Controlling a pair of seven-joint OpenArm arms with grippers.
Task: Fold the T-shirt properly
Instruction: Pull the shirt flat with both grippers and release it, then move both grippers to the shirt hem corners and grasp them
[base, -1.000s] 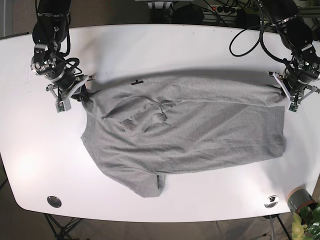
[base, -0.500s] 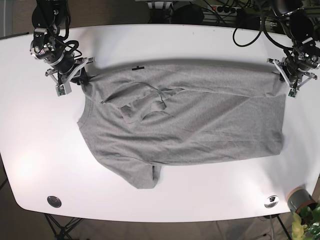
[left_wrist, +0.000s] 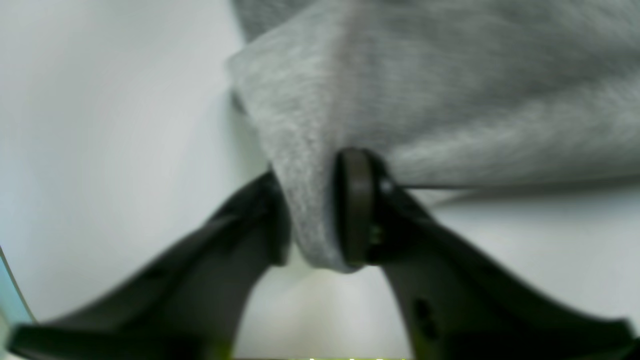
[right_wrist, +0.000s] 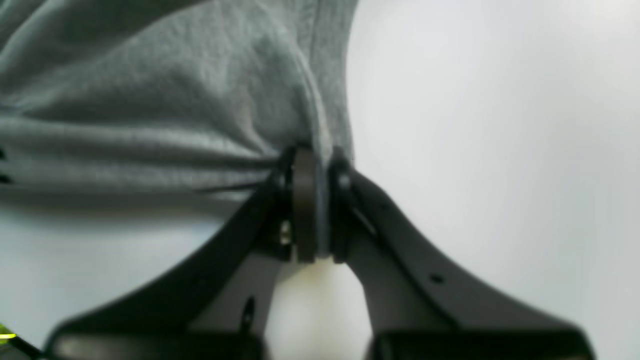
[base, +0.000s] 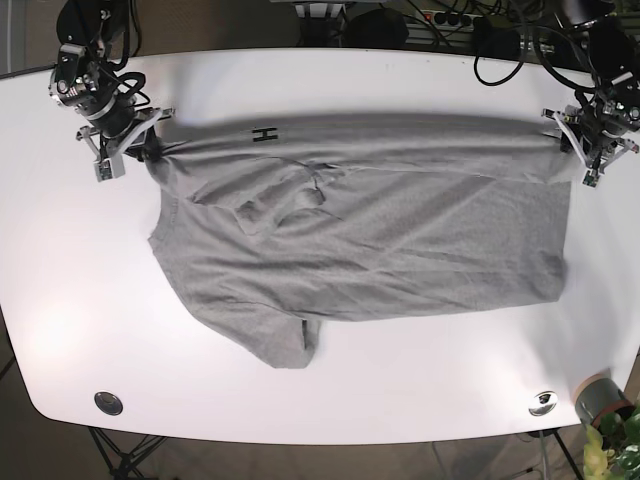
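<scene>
**T-shirt pinched at one corner, being released at the other, and stretched across the table**

T-shirt (base: 370, 240) fabric, heather grey, lies spread over most of the white table (base: 330, 400), running lengthwise from one side of the base view to the other. Its far edge is drawn into a nearly straight line between the two grippers, with long creases running along it. A small black mark (base: 265, 134) shows near that far edge. One sleeve (base: 285, 345) points toward the near edge of the table, its tip folded over on itself. Rumpled folds (base: 290, 205) sit in the cloth not far from the black mark.

The right gripper (right_wrist: 315, 210), on the left of the base view, has its dark fingers pressed together on a gathered bunch of grey cloth, with only a thin layer between the pads. Tight pleats fan out from the pinch. In the base view this gripper (base: 110, 140) sits at the shirt's far corner on that side.

The left gripper (left_wrist: 315, 210), on the right of the base view, is opening around a thicker fold of cloth between its two fingers; a small rounded tuck of fabric pokes out below the pads. In the base view it (base: 590, 140) is letting go of the opposite far corner.

A small round metal fitting (base: 108, 403) is set into the table near one front corner, and another (base: 543, 403) near the other. A green plant (base: 615, 445) shows beyond the table's corner.
</scene>
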